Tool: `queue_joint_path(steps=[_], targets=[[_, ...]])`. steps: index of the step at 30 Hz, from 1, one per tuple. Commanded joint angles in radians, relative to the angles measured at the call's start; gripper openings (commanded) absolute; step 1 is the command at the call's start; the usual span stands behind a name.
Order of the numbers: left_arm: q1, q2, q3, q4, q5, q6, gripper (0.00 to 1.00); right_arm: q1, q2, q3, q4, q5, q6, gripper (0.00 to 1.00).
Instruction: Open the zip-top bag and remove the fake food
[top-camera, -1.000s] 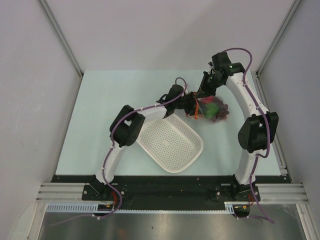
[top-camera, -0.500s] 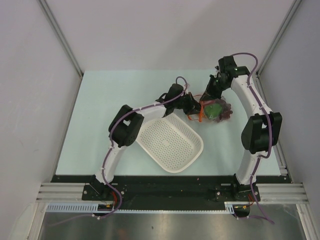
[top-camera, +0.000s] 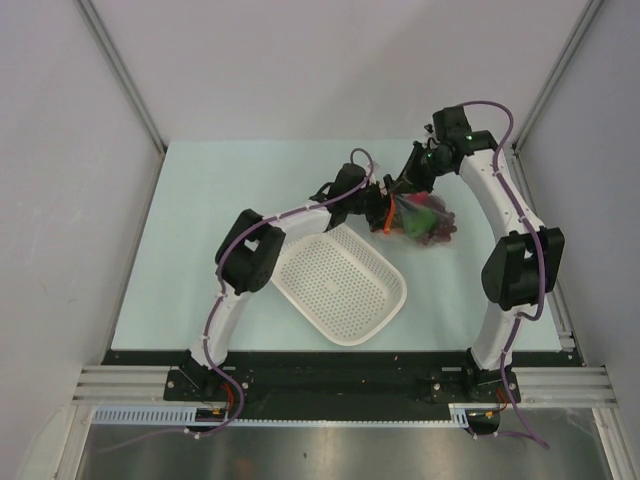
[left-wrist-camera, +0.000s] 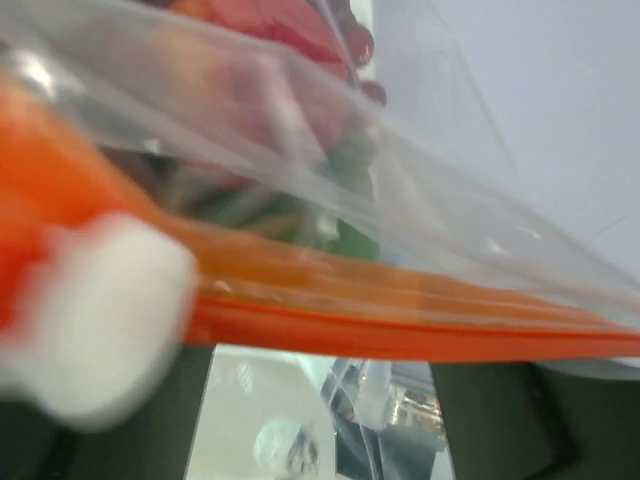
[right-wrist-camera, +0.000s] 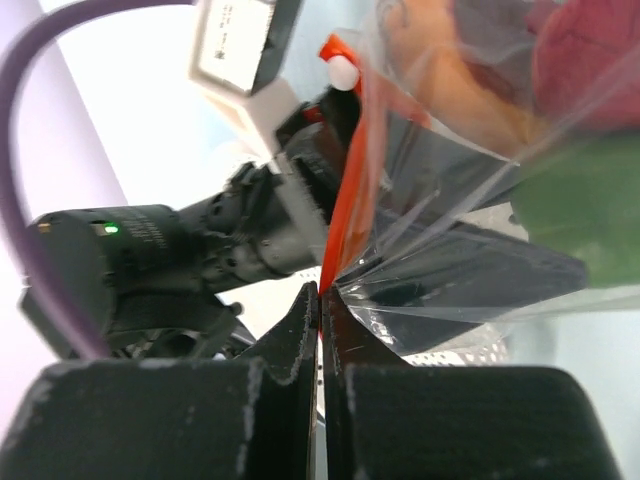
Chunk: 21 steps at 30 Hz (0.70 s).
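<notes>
Beyond the white perforated basket (top-camera: 340, 285), toward the far right of the desk (top-camera: 200, 220), the zip-top bag (top-camera: 420, 220) is held by the right hand (right-wrist-camera: 320, 300), clenched on its orange zipper strip (right-wrist-camera: 350, 180). Inside show a green pepper (right-wrist-camera: 570, 210), a red fruit (right-wrist-camera: 590, 50) and an orange piece (right-wrist-camera: 440, 50). The left hand (top-camera: 377, 208) sits right at the strip; it is open, not gripping.

Clear zip-top bag (top-camera: 412, 224) with orange-red zipper strip (top-camera: 388, 216) enclosed green and purple fake food (top-camera: 428, 214), just beyond the basket's (top-camera: 340, 288) far corner.
</notes>
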Motion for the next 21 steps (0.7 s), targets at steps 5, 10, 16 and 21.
queue_joint_path(steps=[5,10,16,21], targets=[[-0.032,0.037,0.108,-0.039,-0.076,-0.046,0.86,0.048,0.014,0.066,0.054,-0.071,0.091,0.00],[-0.046,0.069,0.125,-0.033,-0.087,-0.070,0.86,0.056,0.001,0.041,0.054,-0.057,0.089,0.00],[-0.048,0.086,0.118,0.039,-0.065,-0.080,0.49,0.033,-0.022,0.005,0.042,-0.037,0.063,0.00],[-0.048,0.066,0.095,0.070,-0.045,-0.077,0.18,-0.001,-0.058,-0.047,0.048,-0.027,0.048,0.00]])
